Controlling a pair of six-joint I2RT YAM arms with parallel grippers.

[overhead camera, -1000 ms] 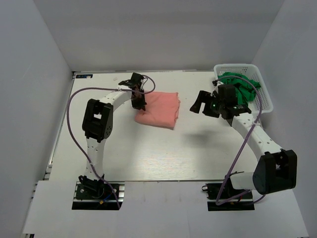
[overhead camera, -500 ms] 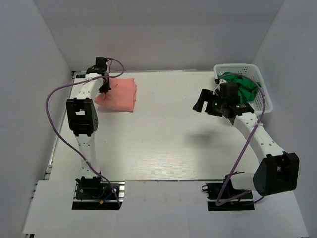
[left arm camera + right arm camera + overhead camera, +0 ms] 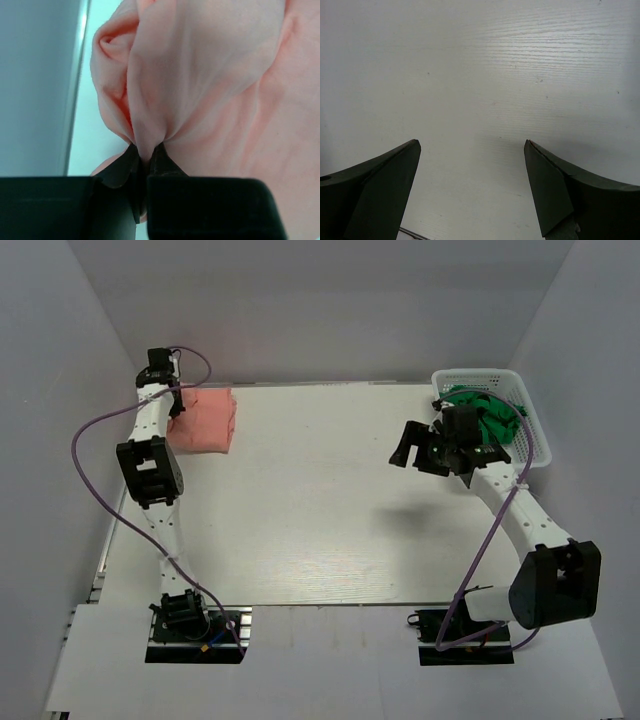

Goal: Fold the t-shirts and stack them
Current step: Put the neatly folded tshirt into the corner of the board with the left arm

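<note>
The folded salmon-pink t-shirt (image 3: 205, 420) lies at the far left corner of the table. My left gripper (image 3: 172, 400) is at its left edge, shut on a pinch of its cloth; in the left wrist view the pink cloth (image 3: 210, 90) fills the middle and right of the frame and bunches between my left gripper's (image 3: 146, 150) fingers. The bright green garment (image 3: 490, 412) lies crumpled in the white basket (image 3: 540, 445) at the far right. My right gripper (image 3: 412, 448) is open and empty, held above bare table left of the basket; its fingers (image 3: 380, 185) frame only bare tabletop.
The left wall stands right beside the pink shirt and my left gripper. A table edge strip (image 3: 75, 85) shows next to the shirt. Purple cables loop along both arms.
My left gripper has dragged the folded pink shirt from the table's middle back to the far left corner. My right arm has barely moved.
</note>
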